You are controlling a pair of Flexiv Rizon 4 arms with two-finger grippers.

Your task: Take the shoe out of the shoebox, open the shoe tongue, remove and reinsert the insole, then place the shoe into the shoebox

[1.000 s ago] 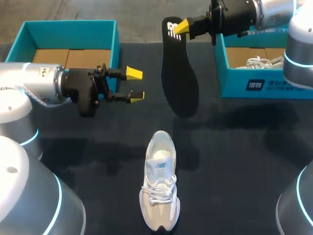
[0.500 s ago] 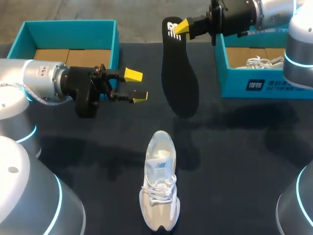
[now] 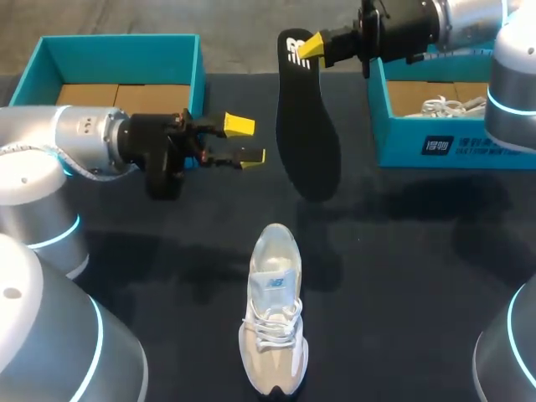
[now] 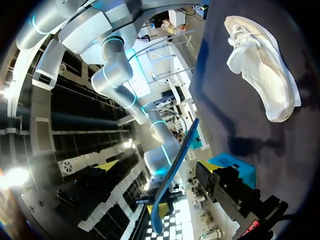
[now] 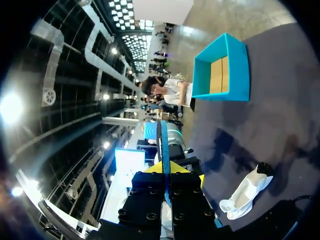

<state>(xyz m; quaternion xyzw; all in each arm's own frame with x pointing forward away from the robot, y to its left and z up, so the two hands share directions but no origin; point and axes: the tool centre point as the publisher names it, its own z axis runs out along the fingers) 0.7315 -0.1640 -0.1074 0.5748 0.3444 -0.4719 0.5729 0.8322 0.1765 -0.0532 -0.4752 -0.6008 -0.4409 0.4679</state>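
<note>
A black insole point(image 3: 308, 126) hangs toe-down above the table, with my right gripper point(image 3: 311, 46) shut on its heel end. In the right wrist view the insole point(image 5: 162, 142) runs edge-on between the yellow fingertips point(image 5: 150, 169). My left gripper point(image 3: 247, 141) stands open just left of the insole, apart from it, with nothing between its fingers. A white shoe point(image 3: 274, 318) rests upright on the dark table near the front, below the insole. The left wrist view shows the shoe point(image 4: 265, 70) and the insole point(image 4: 177, 170) edge-on ahead.
An open teal shoebox point(image 3: 117, 46) with a cardboard floor sits at the back left, behind my left arm. A second teal shoebox point(image 3: 452, 146) at the back right holds something white with laces point(image 3: 448, 105).
My left gripper has moved to the right, closer to the hanging insole, staying open. The right arm, insole and shoe have not moved.
</note>
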